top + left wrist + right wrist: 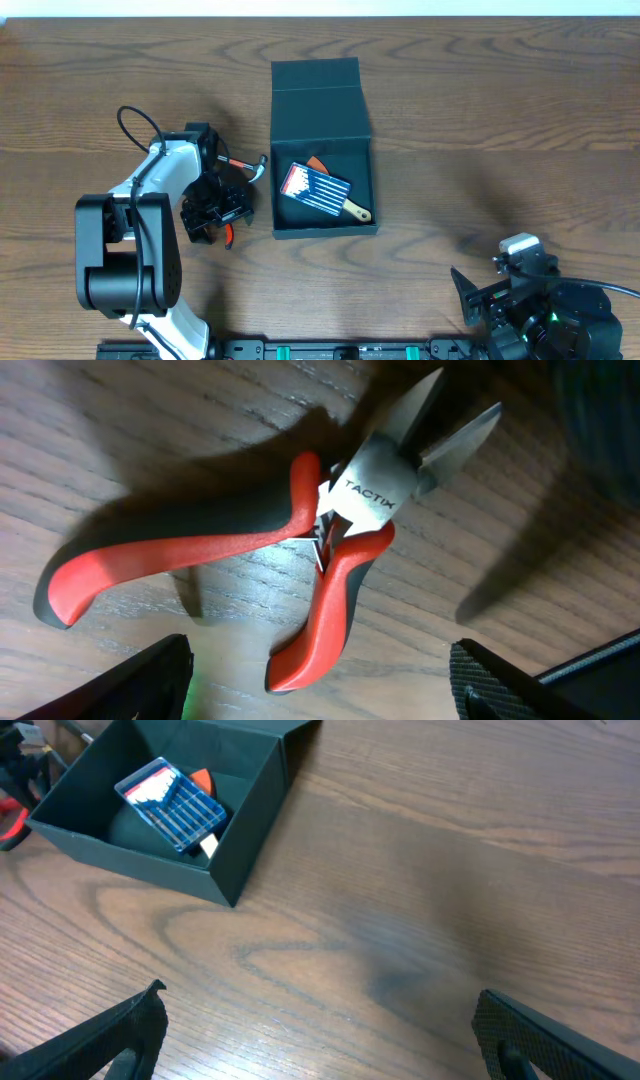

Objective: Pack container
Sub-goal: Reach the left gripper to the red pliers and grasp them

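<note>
The dark teal-black container [277,185] stands open in the middle of the table, its flap lid laid back. It also shows in the right wrist view [250,820]. Inside lie a small blue pack of bits [316,189] and a wooden-handled tool [356,211]. Red-and-black pliers [200,550] marked TACTIX lie on the wood left of the container, in the overhead view [238,170] partly under my left arm. My left gripper [320,690] is open just above the pliers' handles, not touching them. My right gripper [320,1040] is open and empty at the front right.
The wooden table [500,120] stretches around the container. My right arm's base [545,315] sits at the front right edge. My left arm [130,250] stands at the front left.
</note>
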{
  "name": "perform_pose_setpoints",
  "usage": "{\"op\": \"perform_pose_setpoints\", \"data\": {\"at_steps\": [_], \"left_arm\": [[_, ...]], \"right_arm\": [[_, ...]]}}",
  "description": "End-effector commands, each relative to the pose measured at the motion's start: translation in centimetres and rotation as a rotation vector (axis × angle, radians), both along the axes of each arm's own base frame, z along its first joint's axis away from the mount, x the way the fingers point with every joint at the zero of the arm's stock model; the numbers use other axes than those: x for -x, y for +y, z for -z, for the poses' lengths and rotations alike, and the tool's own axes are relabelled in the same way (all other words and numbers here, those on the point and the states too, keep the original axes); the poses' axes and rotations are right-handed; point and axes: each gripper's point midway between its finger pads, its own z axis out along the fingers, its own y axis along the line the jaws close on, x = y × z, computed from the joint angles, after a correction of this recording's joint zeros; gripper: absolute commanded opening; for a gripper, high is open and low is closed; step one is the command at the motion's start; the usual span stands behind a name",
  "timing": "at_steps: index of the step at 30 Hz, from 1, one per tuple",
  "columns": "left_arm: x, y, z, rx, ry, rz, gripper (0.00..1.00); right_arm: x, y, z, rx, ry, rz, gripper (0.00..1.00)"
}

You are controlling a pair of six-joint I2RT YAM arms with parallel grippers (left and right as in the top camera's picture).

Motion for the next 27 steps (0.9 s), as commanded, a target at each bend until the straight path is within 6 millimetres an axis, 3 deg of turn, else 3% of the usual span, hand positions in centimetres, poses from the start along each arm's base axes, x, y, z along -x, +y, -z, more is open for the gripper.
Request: {"op": "perform_pose_setpoints", "data": {"at_steps": [1,22,24,27], "left_arm": [[-0.5,0.3,0.0,-0.019,-0.001,-0.004,0.80],[0.0,0.7,0.9,-0.045,0.039,0.000,0.67],[0.1,0.7,1.0,-0.044,0.044,0.000,0.63],[0.1,0.7,1.1,-0.045,0.045,0.000,0.49]], "right_arm": [[0.0,-0.2,0.0,-0.011,0.002,0.021,0.99],[0.0,-0.2,0.0,-0.011,0.002,0.021,0.99],[0.0,-0.2,0.0,-0.011,0.002,0.021,0.99],[0.0,-0.2,0.0,-0.011,0.002,0.021,0.99]]}}
